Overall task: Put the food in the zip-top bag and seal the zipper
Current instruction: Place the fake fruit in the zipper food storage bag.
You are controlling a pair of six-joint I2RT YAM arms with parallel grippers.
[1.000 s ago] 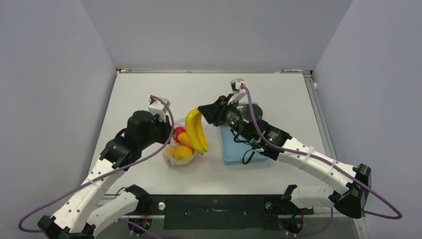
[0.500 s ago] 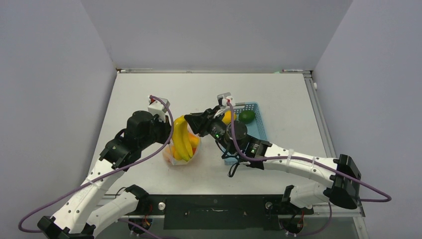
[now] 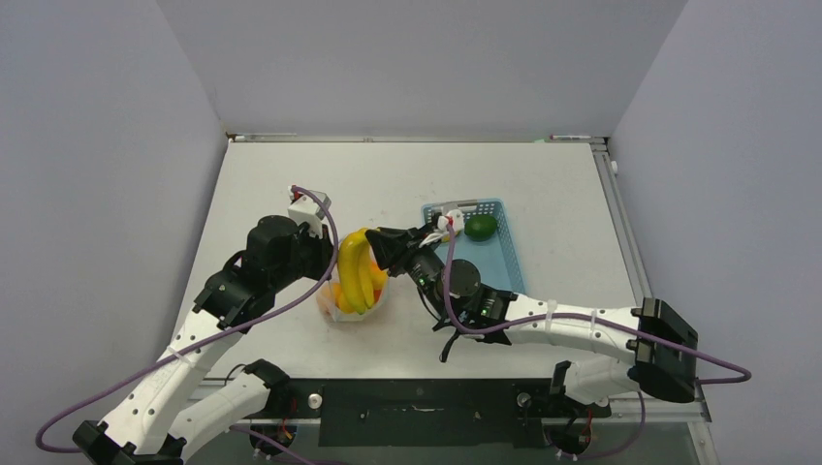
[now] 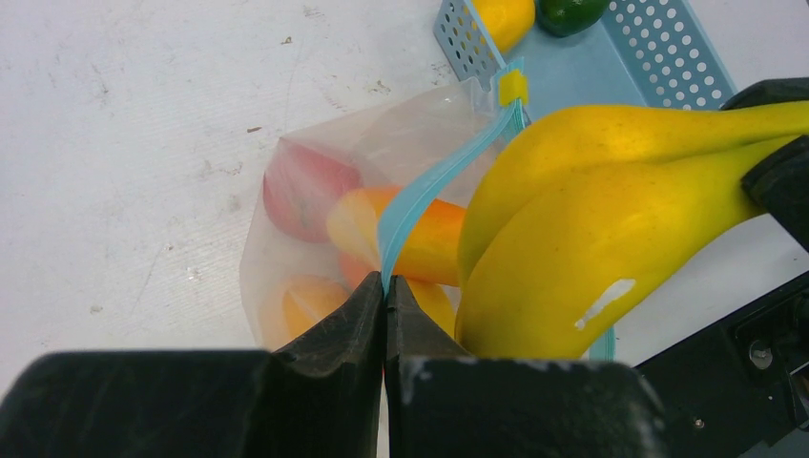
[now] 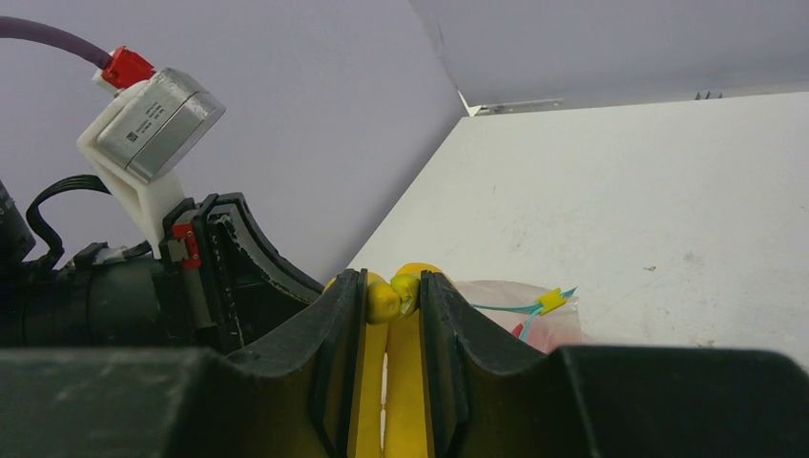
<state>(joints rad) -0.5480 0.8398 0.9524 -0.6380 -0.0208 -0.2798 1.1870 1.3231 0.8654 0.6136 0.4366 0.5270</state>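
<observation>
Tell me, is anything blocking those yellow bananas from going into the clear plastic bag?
Nothing visible does. The yellow toy bananas hang right at the mouth of the clear plastic bag, which the left fingers pinch by its teal strip. Only fruit already inside crowds the space.

You have yellow bananas (image 3: 357,273) left of the light-blue perforated basket (image 3: 499,257), which carries a dark green lime (image 3: 481,226). Left of the basket too, the clear bag (image 4: 401,143) bears a teal zipper (image 4: 425,196) with yellow slider (image 4: 512,88), over red fruit (image 4: 303,186).
</observation>
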